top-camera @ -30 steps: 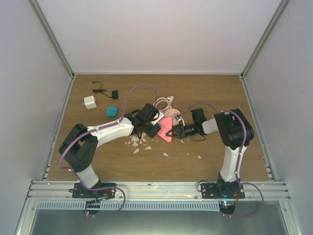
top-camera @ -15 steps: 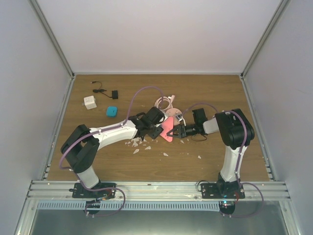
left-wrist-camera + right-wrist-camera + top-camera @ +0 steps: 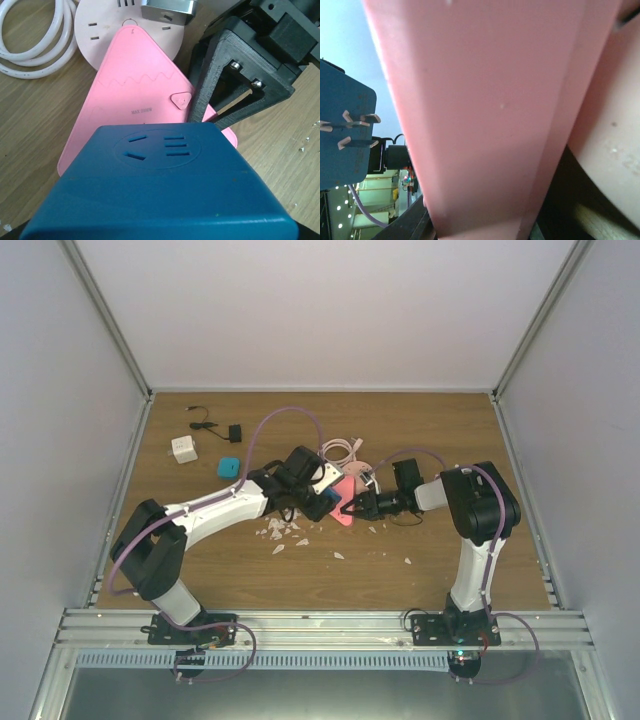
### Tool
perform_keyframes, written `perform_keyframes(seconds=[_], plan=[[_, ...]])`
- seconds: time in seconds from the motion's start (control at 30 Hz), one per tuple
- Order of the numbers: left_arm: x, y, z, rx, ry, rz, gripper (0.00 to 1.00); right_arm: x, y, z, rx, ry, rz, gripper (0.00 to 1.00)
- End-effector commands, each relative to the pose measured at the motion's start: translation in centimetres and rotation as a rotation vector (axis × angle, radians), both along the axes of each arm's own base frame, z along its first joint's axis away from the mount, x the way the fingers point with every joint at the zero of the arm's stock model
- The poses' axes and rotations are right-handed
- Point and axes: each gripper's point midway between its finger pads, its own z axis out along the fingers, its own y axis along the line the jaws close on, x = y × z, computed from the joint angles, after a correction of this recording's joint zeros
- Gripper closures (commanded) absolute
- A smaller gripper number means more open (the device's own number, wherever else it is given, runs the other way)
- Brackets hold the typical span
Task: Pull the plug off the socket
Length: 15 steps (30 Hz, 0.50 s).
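Left wrist view: one socket (image 3: 135, 95), a flat, smooth salmon-pink triangle with rounded corners, lies near the middle of the wood-grain surface (image 3: 30, 110). A zigzag line crosses its face, and one small rounded-triangle button (image 3: 180, 100) sits near its right corner. Its far corner overlaps one pale pink round disc (image 3: 100, 25) marked with outlet slots.

One plug (image 3: 160, 195), a matte dark-blue block with rounded edges, is apart from the socket, above its near end. Its upper face bears a ring enclosing five slots. In the right wrist view its other face shows three metal prongs (image 3: 357, 144), bare and clear of the socket.

The left tool (image 3: 322, 498) is clamped on the plug. The right tool (image 3: 357, 507) is clamped on the socket's right edge, with one black open-frame finger (image 3: 207, 75) above the face.

Beside the disc lies one coil of glossy white cable (image 3: 67, 37).

Top external view, far left of the surface: one white cube (image 3: 183, 449), one small teal block (image 3: 230, 467) and one thin black cable (image 3: 205, 425). Pale chips (image 3: 285, 532) are scattered in front of the socket.
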Motion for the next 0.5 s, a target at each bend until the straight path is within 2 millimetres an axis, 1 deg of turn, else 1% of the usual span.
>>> perform_keyframes(seconds=[0.0,0.07,0.17,0.33,0.47], plan=[[0.2,-1.5,2.9,-0.076,-0.078,-0.03,0.78,1.4,-4.1,-6.3,-0.25,0.03,-0.152,0.99],[0.7,-0.9,3.0,-0.071,-0.088,-0.015,0.79,1.3,-4.0,-6.2,-0.241,0.027,-0.147,0.99],[1.6,0.6,3.4,-0.105,-0.073,0.02,0.78,1.3,-3.9,-6.0,-0.23,0.028,-0.145,0.99],[3.2,3.7,4.0,-0.166,-0.063,0.065,0.78,1.3,-3.7,-5.8,-0.217,0.02,-0.136,0.99],[4.6,6.3,4.5,-0.216,-0.053,0.084,0.79,1.5,-3.7,-5.7,-0.213,0.013,-0.133,0.94]])
